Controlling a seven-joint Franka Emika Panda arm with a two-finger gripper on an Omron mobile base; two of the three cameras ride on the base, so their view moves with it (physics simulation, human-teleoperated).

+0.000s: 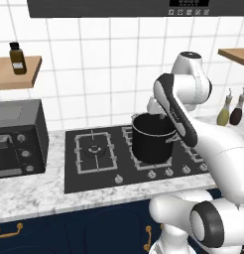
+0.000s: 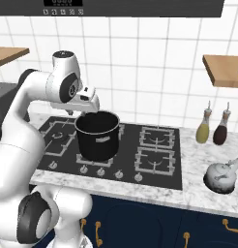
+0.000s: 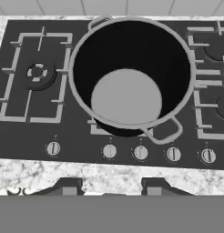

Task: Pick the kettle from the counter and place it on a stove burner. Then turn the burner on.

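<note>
The kettle (image 2: 221,175) was seen resting on the marble tabletop (image 2: 198,191) to the right of the black cooktop (image 2: 155,169), well apart from the arm, with its spout turned toward the right. Two bottles (image 2: 204,127) were stood behind it against the tiled wall. A tall black pot (image 2: 96,134) was placed on a middle burner, and its bright inner bottom was visible from above in the hand view (image 3: 126,98). The tool (image 3: 111,185) was held above the pot, near the front edge of the cooktop, with its two fingertips (image 3: 68,185) spread apart and nothing between them. A row of knobs (image 3: 140,152) was lined along the cooktop's front. A dark oven (image 1: 17,141) was set on the tabletop at the left.
</note>
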